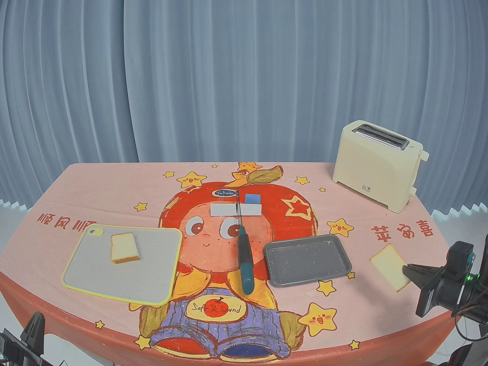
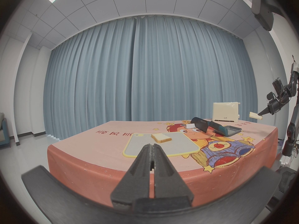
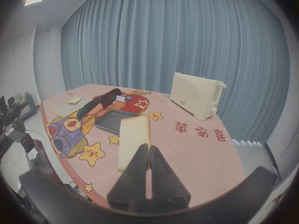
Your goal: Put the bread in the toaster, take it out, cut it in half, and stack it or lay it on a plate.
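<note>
Carrying: right jaws closed on one edge of a bread slice [image 3: 134, 137], held roughly flat and clear of the desk [image 1: 101, 189] at its 4 o'clock edge.
Step in hand: judged the first, bread to toaster.
Toaster [image 1: 376, 163]: upright at 2 o'clock, well apart from the slice; nothing stands out of its slots.
Next move: calls for turning the slice on edge and aligning it over a slot.
Left jaws: closed, empty, low off the desk's 8 o'clock corner.
Second slice [image 1: 124, 247]: lying on the cutting board [image 1: 101, 280].

The cartoon-printed tabletop [image 1: 101, 189] carries a cutting board [image 1: 101, 275] lower left, a knife [image 1: 246, 260] and tray [image 1: 307, 259] at centre, and a toaster [image 1: 376, 171] right.
</note>
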### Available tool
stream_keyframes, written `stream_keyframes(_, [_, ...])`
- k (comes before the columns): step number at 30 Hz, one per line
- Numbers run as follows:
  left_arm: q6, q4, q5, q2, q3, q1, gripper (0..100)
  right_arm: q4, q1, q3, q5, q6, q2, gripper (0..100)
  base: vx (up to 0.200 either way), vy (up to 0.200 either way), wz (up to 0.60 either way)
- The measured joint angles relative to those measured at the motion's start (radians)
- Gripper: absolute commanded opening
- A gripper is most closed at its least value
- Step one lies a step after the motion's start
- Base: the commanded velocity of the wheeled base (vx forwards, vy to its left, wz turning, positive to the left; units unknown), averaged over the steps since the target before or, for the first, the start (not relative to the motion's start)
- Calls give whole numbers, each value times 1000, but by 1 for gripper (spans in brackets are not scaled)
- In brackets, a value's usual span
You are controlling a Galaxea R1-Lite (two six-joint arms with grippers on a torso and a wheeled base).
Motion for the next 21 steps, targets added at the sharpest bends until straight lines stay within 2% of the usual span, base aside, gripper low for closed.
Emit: stream_keyframes(21, [0, 0, 0, 0, 0, 0, 0, -5, 19, -9, -5, -1, 2, 0, 0, 0, 0])
